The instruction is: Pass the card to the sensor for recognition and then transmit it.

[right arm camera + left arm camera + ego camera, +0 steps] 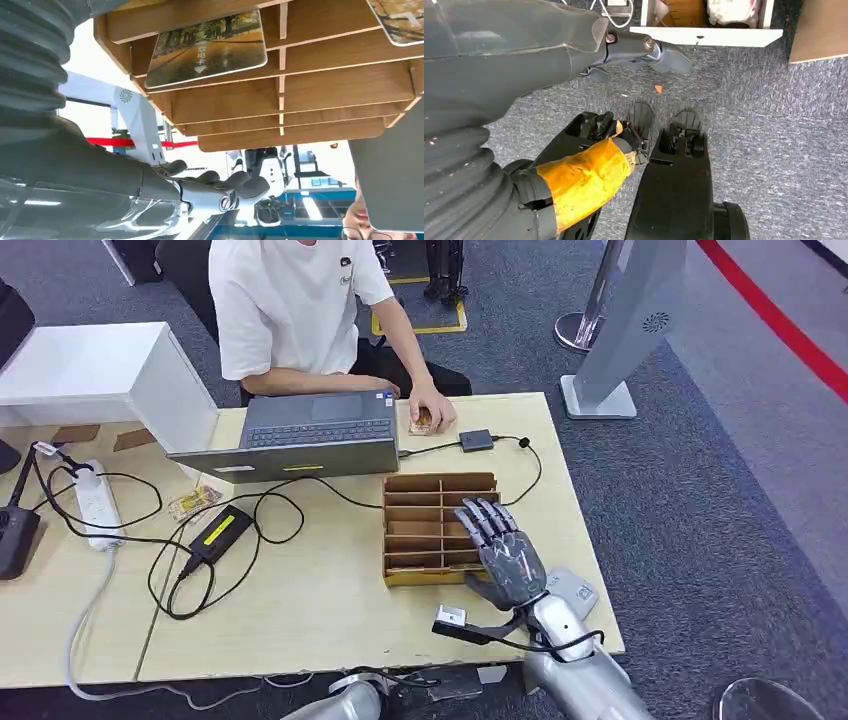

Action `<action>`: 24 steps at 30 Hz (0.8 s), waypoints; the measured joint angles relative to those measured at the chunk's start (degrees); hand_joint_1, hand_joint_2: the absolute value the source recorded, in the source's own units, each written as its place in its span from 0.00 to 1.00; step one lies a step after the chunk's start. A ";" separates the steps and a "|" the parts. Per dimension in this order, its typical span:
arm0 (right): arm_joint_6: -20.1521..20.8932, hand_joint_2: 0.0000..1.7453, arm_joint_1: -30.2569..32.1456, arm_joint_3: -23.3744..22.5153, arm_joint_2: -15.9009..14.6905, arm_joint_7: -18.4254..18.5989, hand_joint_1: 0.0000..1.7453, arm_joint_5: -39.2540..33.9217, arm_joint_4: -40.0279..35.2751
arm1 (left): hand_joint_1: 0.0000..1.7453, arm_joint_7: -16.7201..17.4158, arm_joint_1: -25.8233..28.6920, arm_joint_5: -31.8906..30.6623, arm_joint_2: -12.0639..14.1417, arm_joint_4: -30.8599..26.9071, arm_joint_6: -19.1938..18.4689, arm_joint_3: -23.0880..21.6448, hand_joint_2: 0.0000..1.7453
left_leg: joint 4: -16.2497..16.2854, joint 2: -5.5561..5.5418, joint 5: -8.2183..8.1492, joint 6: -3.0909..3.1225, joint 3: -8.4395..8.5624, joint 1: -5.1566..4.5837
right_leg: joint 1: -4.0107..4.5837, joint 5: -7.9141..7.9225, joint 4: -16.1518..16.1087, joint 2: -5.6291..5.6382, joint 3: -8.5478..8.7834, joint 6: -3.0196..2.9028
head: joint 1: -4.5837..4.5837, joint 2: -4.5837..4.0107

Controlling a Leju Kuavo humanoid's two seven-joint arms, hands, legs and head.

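While the left hand [639, 52] hangs empty beside the robot's body over the carpet, fingers extended, the right hand [503, 550] hovers over the wooden rack [415, 525] on the worktop [330, 620], fingers spread and holding nothing. One card [207, 47] stands leaning in a near slot of the rack; the corner of a second card [400, 20] shows in a neighbouring slot. I judge each to be thin, light, stiff plastic with a glossy, slippery face, best pinched by its free edge and slid out of the slot. Farther off sit one laptop [300, 435] and one small black sensor [476, 439]; a person's hand [432, 410] covers what may be a third card.
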 joint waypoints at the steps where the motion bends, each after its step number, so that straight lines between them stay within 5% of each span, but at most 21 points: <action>1: 0.00 1.00 0.00 -0.02 0.00 0.00 0.00 0.00 0.00 | 0.00 0.00 0.00 0.00 0.00 0.00 -0.02 0.00 1.00 | 0.00 0.00 0.00 0.00 0.00 0.00 | 0.00 0.00 0.00 0.00 0.00 0.00 | 0.02 0.00; 24: 0.00 1.00 0.02 -1.55 0.00 -0.59 0.00 1.09 -0.18 | 0.00 0.02 -0.01 0.11 0.00 0.00 -0.11 0.00 1.00 | 0.00 0.00 0.00 0.00 0.00 0.00 | 0.00 0.00 0.00 0.00 0.00 0.00 | 0.00 0.00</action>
